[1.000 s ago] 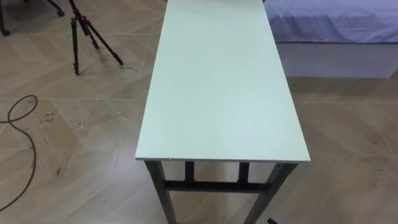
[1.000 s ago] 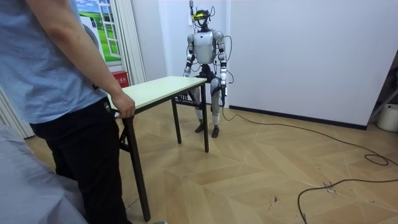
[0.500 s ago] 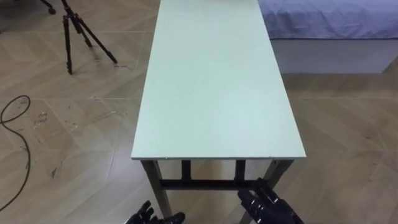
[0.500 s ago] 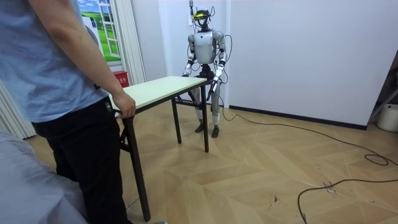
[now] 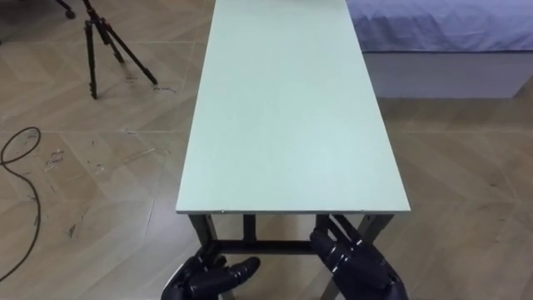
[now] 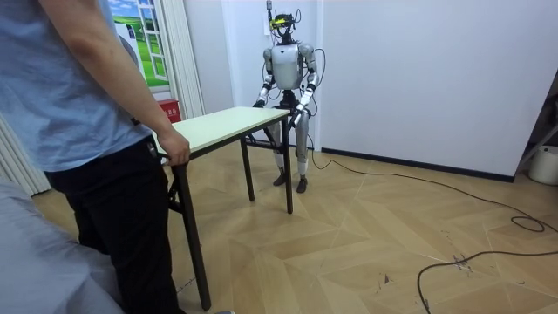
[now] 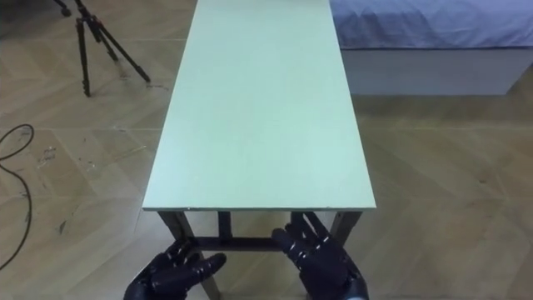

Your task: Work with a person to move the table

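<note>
- Left hand (image 5: 208, 282) and right hand (image 5: 362, 271) hover wide and empty below the near end of the table (image 5: 291, 125).
- Seat both evenly under that end before lifting with the person (image 6: 83, 131).

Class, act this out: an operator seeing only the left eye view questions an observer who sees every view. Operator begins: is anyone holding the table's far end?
Observer: Yes, a person grips that end of the table with one hand.
Operator: Is the table lifted?
Observer: No, the legs at the robot's end rest on the floor.
Operator: How does the robot stand?
Observer: Upright at its end, a white wall behind it.
</note>
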Tool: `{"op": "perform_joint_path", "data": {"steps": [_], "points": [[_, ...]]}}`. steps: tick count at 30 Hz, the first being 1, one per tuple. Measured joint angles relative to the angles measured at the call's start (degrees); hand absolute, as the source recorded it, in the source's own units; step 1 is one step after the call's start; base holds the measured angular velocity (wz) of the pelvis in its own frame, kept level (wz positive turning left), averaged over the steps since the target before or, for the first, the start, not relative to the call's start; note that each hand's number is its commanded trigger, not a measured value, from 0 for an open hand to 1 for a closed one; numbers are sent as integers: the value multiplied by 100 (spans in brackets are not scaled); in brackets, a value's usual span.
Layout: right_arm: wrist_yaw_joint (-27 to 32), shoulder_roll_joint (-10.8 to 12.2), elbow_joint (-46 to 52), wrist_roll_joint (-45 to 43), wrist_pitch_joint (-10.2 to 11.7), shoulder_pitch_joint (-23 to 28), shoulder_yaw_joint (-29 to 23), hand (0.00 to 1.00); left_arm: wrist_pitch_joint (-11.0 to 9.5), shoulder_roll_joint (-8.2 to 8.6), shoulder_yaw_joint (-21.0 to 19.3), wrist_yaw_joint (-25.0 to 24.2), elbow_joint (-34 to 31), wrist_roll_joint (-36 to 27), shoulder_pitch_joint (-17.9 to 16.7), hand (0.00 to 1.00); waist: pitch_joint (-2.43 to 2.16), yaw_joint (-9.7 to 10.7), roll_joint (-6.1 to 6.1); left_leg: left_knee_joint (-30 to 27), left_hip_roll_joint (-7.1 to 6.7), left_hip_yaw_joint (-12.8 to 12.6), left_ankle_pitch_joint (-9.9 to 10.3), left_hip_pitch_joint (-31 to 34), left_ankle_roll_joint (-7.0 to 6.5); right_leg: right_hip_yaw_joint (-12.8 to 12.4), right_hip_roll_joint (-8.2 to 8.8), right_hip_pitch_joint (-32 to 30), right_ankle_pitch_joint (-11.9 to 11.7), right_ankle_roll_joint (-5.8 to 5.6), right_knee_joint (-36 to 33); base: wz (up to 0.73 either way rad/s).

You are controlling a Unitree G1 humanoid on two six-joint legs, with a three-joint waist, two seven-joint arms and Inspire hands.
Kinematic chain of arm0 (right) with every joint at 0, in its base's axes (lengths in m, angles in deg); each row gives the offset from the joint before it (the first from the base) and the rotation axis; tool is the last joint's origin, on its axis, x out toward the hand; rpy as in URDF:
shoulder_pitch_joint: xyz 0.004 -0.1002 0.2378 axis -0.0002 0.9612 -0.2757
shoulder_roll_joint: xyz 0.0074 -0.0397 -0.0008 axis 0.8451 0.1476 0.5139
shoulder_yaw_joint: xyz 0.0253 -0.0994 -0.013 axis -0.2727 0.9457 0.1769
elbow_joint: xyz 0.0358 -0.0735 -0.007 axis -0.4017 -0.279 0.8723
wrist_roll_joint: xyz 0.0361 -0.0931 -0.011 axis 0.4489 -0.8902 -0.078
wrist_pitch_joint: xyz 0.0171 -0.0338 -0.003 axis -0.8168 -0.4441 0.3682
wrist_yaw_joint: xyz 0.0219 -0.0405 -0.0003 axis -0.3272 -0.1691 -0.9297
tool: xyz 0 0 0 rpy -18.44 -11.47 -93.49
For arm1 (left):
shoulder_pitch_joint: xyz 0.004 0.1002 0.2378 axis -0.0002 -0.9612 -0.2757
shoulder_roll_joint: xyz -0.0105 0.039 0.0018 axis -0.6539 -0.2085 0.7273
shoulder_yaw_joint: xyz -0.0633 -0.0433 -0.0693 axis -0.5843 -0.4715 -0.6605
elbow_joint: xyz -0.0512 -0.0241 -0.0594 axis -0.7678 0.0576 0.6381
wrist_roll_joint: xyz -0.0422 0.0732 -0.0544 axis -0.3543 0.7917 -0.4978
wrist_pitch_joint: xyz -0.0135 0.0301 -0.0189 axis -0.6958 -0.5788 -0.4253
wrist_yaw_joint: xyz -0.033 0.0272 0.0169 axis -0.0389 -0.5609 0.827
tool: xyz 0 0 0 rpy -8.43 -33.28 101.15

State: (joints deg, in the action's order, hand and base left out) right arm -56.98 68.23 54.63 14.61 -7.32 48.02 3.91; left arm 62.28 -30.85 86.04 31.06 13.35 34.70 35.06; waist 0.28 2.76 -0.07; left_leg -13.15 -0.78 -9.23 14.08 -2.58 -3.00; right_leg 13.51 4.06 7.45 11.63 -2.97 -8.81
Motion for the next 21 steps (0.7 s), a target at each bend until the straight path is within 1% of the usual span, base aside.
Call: {"op": "perform_joint_path", "data": {"steps": [2,3,4,6,8,10,11,14,16,18,21], "points": [[0,-10,145,54,-94,6,0,0,131,-24,-13,0,-150,-288,-1,0,11,5,-1,0,0,1,0,10,0,11,2,-4,0,0,1,0],[0,-13,248,227,-146,1,21,0,218,-59,1,0,-242,-574,-5,0,19,7,-3,0,0,4,0,18,0,13,2,-7,0,0,2,0],[0,-17,337,341,-176,-7,47,0,276,-117,34,0,-334,-842,-22,0,19,7,-4,0,0,4,-1,17,0,5,1,-6,0,0,1,0],[-1,-28,448,452,-208,-25,69,0,387,-169,40,0,-542,-1153,-37,0,20,6,-3,0,0,6,-1,17,0,-14,1,-9,0,0,2,0],[0,-36,459,455,-214,-61,100,0,377,-189,21,0,-872,-1385,-23,0,23,11,5,-2,0,5,-1,16,0,-39,0,-9,0,0,-2,0],[1,-31,464,474,-225,-79,103,0,335,-154,4,0,-1190,-1721,80,0,24,4,6,3,-2,-3,-1,2,0,-72,-2,-1,0,0,-3,-4],[7,-30,480,478,-235,-79,103,0,331,-152,-4,0,-1263,-1771,86,0,23,0,5,8,-2,-5,-1,-1,0,-80,-4,-1,0,0,-3,-4],[94,-42,682,833,-349,-73,130,0,336,-141,-7,0,-1311,-2108,85,0,31,22,11,40,-1,-18,-6,-10,6,-110,-10,-4,0,0,0,-3],[134,-48,683,1140,-374,-74,151,0,340,-146,-7,0,-1311,-2274,86,0,35,24,18,41,-2,-17,-6,-11,6,-175,-14,-9,0,0,-1,0],[144,-54,683,1315,-414,-76,164,0,339,-149,-16,0,-1311,-2371,108,0,38,22,24,41,-5,-17,-6,-11,6,-230,-14,-24,0,0,-1,0],[144,-63,687,1372,-437,-80,168,0,367,-169,-21,0,-1311,-2546,132,0,41,27,27,42,-5,-16,-6,-7,6,-223,-14,-34,0,0,1,0]]}}
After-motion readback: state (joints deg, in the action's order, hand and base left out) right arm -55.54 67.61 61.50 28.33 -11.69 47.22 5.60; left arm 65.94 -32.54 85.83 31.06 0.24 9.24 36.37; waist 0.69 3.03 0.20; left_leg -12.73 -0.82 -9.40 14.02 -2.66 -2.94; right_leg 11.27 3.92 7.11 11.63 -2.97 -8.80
